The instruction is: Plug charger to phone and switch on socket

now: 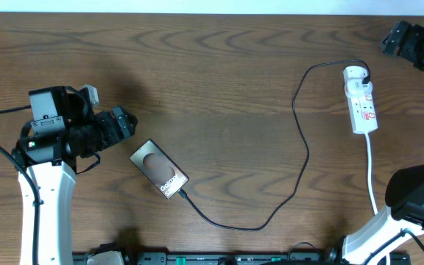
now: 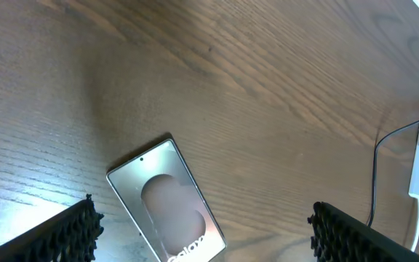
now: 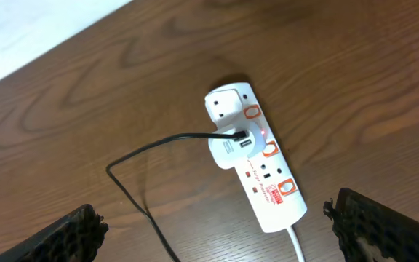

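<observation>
**Surroundings: table, backdrop, rail**

Table [image 1: 212,66]: dark brown wood, with wavy grain running along its length. The finish is matte, with a lighter sheen toward the middle.

White strip [image 1: 197,6]: plain and featureless, just past the far edge. The same white shows in one upper corner of each wrist view.

Black rail [image 1: 219,259]: lies along the near edge, partly cut off, with small green marks on it.

1 phone [image 1: 160,168], 1 chgr [image 1: 308,151], 1 socket [image 1: 361,103].
</observation>
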